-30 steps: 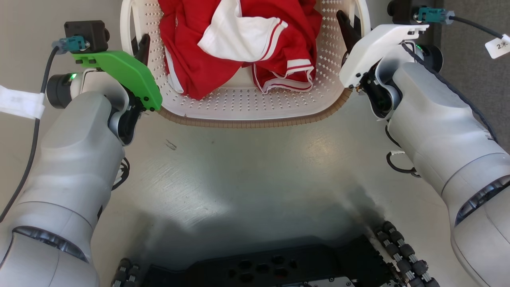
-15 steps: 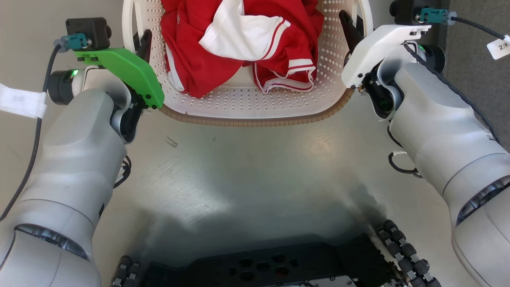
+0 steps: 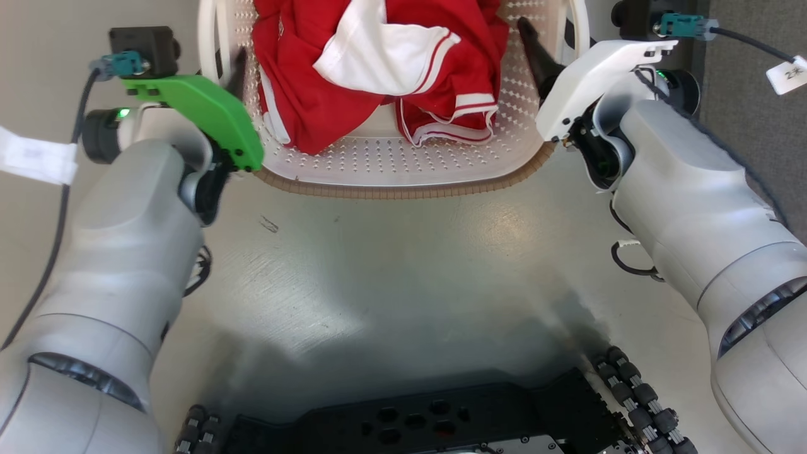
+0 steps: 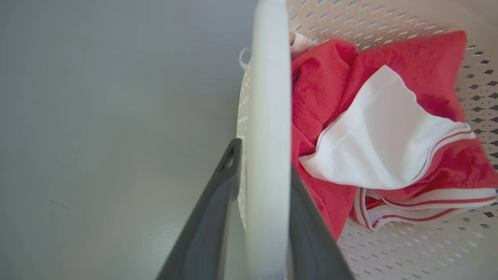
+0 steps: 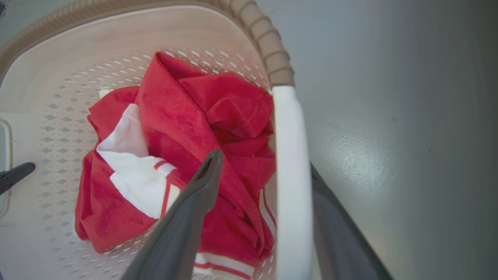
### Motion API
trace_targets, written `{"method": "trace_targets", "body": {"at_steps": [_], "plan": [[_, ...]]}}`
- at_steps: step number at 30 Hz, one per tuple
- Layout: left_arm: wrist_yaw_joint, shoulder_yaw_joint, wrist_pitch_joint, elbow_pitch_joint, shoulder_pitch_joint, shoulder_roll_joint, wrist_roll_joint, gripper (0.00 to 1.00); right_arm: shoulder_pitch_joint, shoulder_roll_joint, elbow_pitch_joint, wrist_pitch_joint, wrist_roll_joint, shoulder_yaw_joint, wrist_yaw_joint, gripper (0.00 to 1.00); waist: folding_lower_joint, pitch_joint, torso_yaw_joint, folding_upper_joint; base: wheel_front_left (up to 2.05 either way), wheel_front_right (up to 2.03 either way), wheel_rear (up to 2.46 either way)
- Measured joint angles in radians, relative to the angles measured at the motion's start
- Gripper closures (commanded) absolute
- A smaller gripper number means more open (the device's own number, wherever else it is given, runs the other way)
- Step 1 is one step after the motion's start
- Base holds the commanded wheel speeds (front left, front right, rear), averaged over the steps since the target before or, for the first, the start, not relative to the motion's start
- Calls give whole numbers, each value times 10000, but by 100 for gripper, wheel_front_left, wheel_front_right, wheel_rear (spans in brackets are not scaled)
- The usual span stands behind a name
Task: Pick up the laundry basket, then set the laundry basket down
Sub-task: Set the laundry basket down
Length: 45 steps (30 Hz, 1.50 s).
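Head view: the laundry basket (image 3: 391,164) sits on the grey floor (image 3: 403,265) between both arms, red and white clothes (image 3: 378,69) inside.

Left wrist view: the left gripper (image 4: 264,186) is opening around the basket's white handle (image 4: 266,116).

Right wrist view: the right gripper (image 5: 264,182) is wide, one finger on each side of the other handle (image 5: 291,175).

Grey floor (image 3: 403,271) (glossy) apparently bears laundry basket (image 3: 391,164).

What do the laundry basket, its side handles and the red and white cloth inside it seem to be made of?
The laundry basket: apparently moulded plastic, cream, matte, with rows of small punched holes; its brown ribbed rim only looks woven. Handles: smooth white plastic, probably, slightly glossy. Red and white cloth: soft fabric, perhaps a knit, since it folds and creases; the fibre cannot be told.
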Motion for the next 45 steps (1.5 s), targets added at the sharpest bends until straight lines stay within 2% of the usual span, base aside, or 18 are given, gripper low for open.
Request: {"method": "trace_targets", "body": {"at_steps": [11,20,33,45], "plan": [[0,-75,71,-29,3,-144,-136,0,-27,42,100,-8,2,2,-61,0,0,-155,-54,0,0,0,0],[0,-336,-33,226,47,125,-88,0,111,46,169,-86,84,2,-146,0,0,-589,-99,0,0,0,0],[0,-698,-384,211,991,157,48,0,744,52,203,-92,194,65,-151,0,0,-1772,-240,0,0,0,0],[0,-826,-560,4,1915,201,38,0,1586,59,226,-96,182,159,-146,0,-1,-3460,-349,0,0,0,0]]}}
